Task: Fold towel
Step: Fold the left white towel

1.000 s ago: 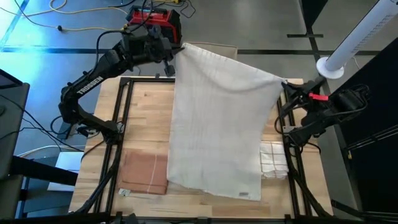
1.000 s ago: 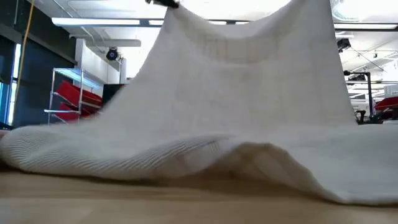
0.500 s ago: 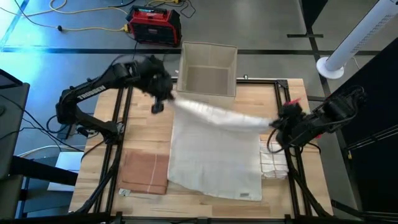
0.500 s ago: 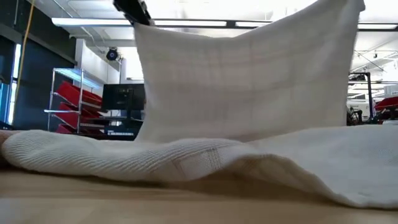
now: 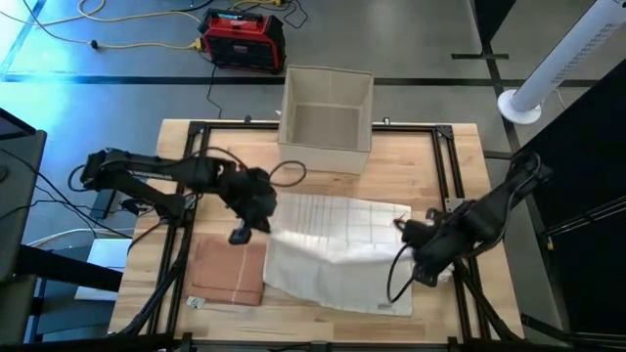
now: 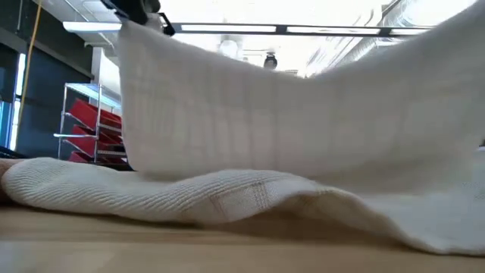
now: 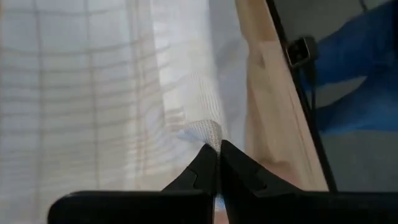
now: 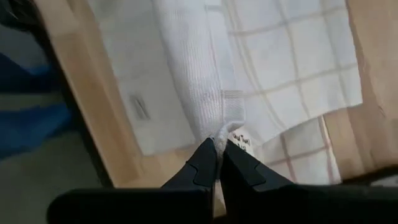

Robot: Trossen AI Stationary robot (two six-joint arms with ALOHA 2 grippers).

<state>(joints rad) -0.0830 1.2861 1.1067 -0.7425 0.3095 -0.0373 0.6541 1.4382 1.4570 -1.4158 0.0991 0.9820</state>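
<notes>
White towel (image 5: 337, 240) apparently between both jaws

We're looking at a workshop or robotics lab: red shelving racks (image 6: 89, 125) standing behind, cables trailing past a red power unit (image 5: 243, 39) on concrete.

Overhead, table-level and two wrist cameras share the towel (image 5: 333, 244).

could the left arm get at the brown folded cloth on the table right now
Probably not yet. The left gripper hangs just beside the brown folded cloth with nothing between them, but it is shut on a corner of the white towel, so it would have to let go of that first.
</notes>
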